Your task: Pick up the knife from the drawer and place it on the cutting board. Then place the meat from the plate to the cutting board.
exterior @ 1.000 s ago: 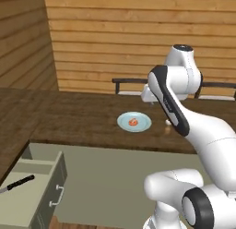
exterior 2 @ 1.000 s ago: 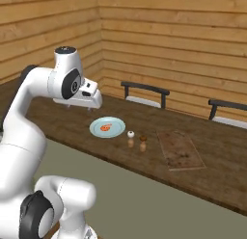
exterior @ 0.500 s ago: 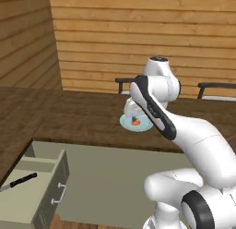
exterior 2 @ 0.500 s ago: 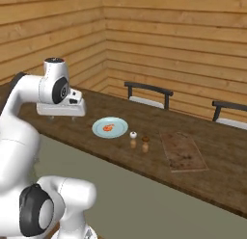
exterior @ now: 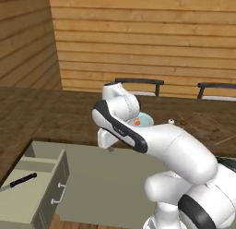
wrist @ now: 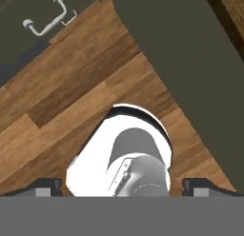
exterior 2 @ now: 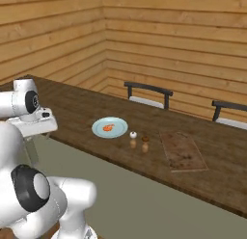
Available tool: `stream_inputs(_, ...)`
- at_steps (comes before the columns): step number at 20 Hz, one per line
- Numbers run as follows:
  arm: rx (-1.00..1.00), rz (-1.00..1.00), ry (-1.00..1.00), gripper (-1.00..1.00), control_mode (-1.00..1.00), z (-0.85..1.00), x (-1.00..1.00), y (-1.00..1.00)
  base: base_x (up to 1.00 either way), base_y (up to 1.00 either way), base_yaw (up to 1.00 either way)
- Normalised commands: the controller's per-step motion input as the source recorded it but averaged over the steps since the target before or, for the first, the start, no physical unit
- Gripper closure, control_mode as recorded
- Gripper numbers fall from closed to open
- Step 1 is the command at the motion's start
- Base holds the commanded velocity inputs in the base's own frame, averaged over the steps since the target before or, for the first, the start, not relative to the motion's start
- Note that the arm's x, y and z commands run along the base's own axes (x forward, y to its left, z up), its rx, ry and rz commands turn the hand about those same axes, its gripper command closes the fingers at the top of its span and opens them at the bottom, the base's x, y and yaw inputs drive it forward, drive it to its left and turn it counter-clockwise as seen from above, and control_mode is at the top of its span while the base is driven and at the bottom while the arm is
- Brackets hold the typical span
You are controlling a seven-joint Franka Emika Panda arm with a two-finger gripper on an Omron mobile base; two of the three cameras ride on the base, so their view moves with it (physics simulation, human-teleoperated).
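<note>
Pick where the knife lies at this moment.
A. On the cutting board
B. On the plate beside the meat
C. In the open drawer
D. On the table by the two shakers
C: the left base view shows the knife lying inside the open drawer, while the cutting board on the table is bare and the plate carries only the meat.

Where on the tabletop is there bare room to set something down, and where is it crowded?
The cutting board itself is bare. Open tabletop lies to the left of the plate, and more along the near edge right of the board. The tight spot is between plate and board, where two small shakers stand; the meat sits on the plate.
</note>
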Motion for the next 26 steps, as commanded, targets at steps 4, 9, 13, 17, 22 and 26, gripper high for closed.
stream_inputs(4,-0.14,0.30,0.16,-1.00,-1.00,-0.06,-0.03,1.00,0.00,0.00,0.00)
stream_inputs(9,-0.01,0.28,0.32,-1.00,-1.00,0.01,0.00,1.00,0.00,0.00,0.00)
stream_inputs(13,-0.02,0.31,0.16,-1.00,-1.00,-0.09,-0.01,1.00,0.00,0.00,0.00)
stream_inputs(17,-0.08,0.21,-0.06,-1.00,-1.00,-0.44,-0.08,0.94,0.00,0.00,0.00)
stream_inputs(22,-0.01,0.15,-0.16,-1.00,-1.00,-0.64,0.00,0.64,0.00,0.00,0.00)
stream_inputs(26,0.01,0.07,-0.02,-1.00,-1.00,-0.15,0.04,0.42,0.00,0.00,0.00)
